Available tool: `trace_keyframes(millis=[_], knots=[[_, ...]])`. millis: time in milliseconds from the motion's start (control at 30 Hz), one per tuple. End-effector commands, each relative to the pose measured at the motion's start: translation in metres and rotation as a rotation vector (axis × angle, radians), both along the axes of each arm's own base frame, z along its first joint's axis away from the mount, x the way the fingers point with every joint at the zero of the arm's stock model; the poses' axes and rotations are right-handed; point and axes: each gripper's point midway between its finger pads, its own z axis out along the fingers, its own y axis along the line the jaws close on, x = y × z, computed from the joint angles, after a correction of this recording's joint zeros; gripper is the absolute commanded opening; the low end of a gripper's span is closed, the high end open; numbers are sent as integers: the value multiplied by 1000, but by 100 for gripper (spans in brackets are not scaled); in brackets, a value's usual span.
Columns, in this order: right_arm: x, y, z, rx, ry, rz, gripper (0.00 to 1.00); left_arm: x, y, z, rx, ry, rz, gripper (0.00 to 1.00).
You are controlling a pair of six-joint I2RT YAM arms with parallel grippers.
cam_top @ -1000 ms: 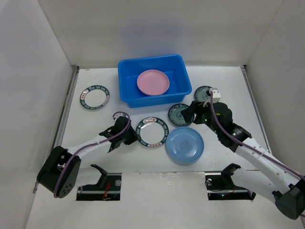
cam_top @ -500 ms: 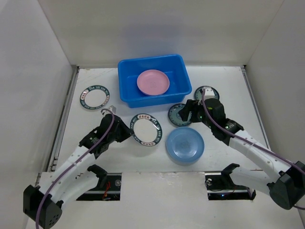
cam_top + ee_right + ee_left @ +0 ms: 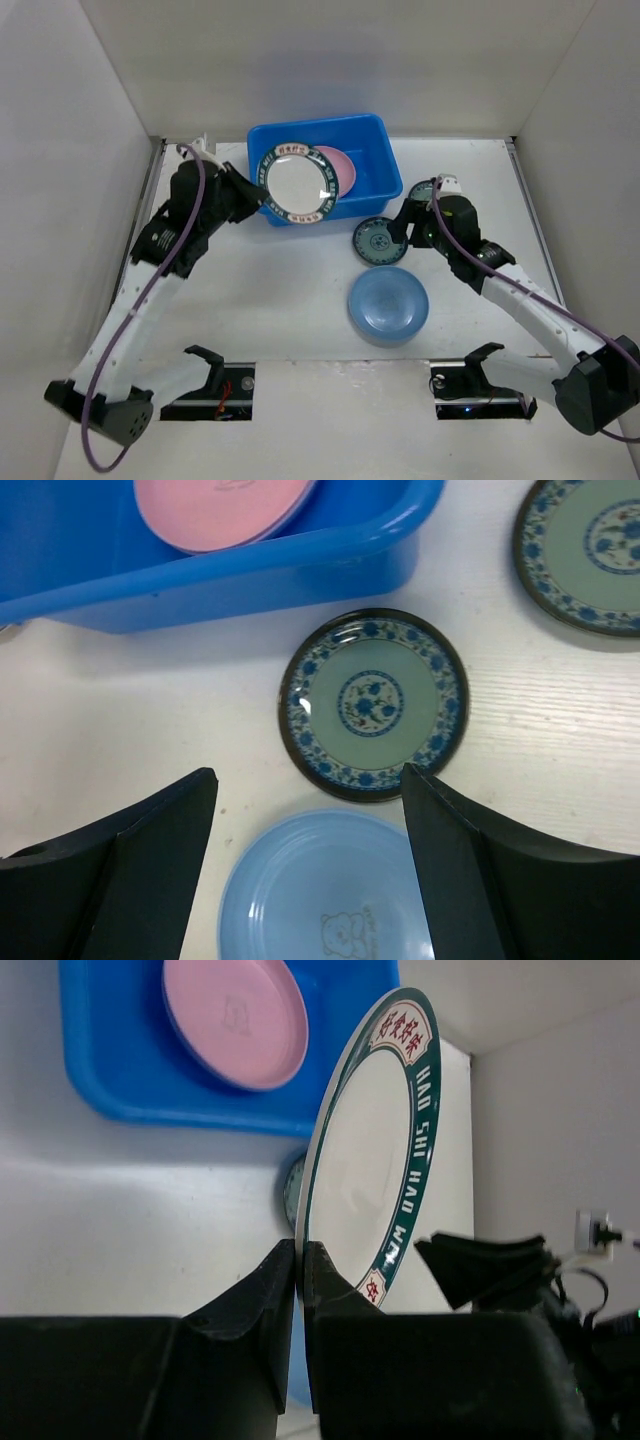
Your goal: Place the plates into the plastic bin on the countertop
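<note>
White walls (image 3: pixel 300 60) box in the white countertop (image 3: pixel 270 300). The blue plastic bin (image 3: pixel 365 135) sits far-centre, a pink plate (image 3: pixel 343 165) inside. The left gripper (image 3: pixel 300 1260) clamps a dark-rimmed white plate (image 3: pixel 295 183) above the bin's near rim; the right gripper (image 3: pixel 308 775) gapes over a teal plate (image 3: pixel 373 702).

The white countertop (image 3: pixel 270 300) carries the bin (image 3: pixel 368 150), a teal plate (image 3: pixel 379 241) before it, a second teal plate (image 3: pixel 590 550) alongside, and a light blue plate (image 3: pixel 388 305) nearest.
</note>
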Motion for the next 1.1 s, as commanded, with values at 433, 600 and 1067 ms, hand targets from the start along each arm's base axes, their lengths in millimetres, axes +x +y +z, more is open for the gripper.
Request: trace_keyframes(millis=[433,600,1067], knots=[[-13,-53,9,71,23,-183,79,250,-57,-71,-19,-81,-35,1],[-25,-67,-11,69,106,-238,79,282,-58,-104,20,-63,-42,1],[-84,-69,-99,149,430,-344,73,285,-53,-131,132,-66,-97,52]])
